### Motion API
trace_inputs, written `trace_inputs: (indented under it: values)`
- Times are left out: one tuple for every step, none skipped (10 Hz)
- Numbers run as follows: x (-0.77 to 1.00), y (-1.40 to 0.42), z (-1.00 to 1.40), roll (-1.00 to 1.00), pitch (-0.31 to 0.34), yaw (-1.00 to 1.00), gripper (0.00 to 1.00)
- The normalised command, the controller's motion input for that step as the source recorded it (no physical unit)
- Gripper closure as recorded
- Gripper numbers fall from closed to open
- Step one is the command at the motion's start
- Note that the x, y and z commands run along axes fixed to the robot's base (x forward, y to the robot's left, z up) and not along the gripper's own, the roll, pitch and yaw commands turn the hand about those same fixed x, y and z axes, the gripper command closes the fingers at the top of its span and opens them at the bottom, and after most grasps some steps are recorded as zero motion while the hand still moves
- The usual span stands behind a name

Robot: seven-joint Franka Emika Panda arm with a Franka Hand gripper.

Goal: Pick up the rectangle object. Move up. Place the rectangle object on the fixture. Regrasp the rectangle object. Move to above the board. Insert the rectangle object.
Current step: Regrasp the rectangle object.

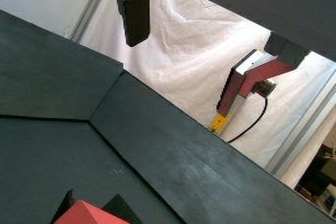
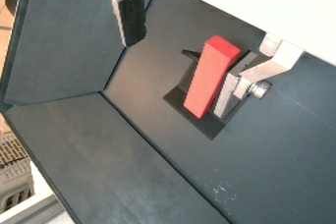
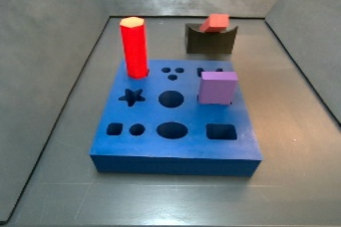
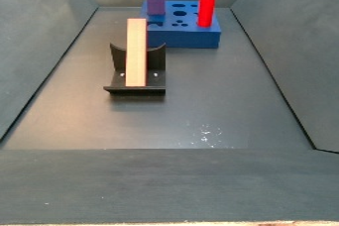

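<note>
The salmon-red rectangle object (image 4: 135, 52) leans upright in the notch of the dark fixture (image 4: 137, 83), apart from the blue board (image 4: 185, 38). It also shows in a side view (image 3: 216, 21) on the fixture (image 3: 210, 41) behind the board (image 3: 147, 141). My gripper (image 2: 194, 49) is open and empty, raised above the fixture (image 2: 197, 116). The bar (image 2: 207, 71) stands below, between the fingers (image 2: 129, 17), which do not touch it. In a wrist view my gripper (image 1: 210, 36) shows only the bar's top (image 1: 92, 213). The gripper is out of both side views.
A bright red hexagonal pillar (image 3: 135, 47) and a lilac cube (image 3: 218, 87) stand in the board; both show in a side view, the pillar (image 4: 208, 2) and the cube (image 4: 155, 7). Sloped dark walls (image 4: 54, 61) ring the floor. White cloth lies beyond.
</note>
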Motion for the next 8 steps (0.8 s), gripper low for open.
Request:
trace_inputs:
  values:
    - [0.33,-0.06,-0.02,0.19,-0.012,0.16,0.0]
    - [0.33,-0.06,-0.02,0.19,-0.011,0.13,0.0]
    - [0.33,-0.06,-0.02,0.18,-0.007,0.11,0.0]
    - [0.32,-0.06,-0.02,0.18,0.001,0.09,0.0]
    - [0.32,-0.05,-0.03,0.17,0.011,0.08,0.0]
    - [0.31,-0.05,-0.03,0.16,0.019,0.08,0.0]
    - [0.3,-0.05,-0.03,0.15,0.032,0.08,0.0]
    - [0.3,-0.05,-0.03,0.14,0.04,0.08,0.0]
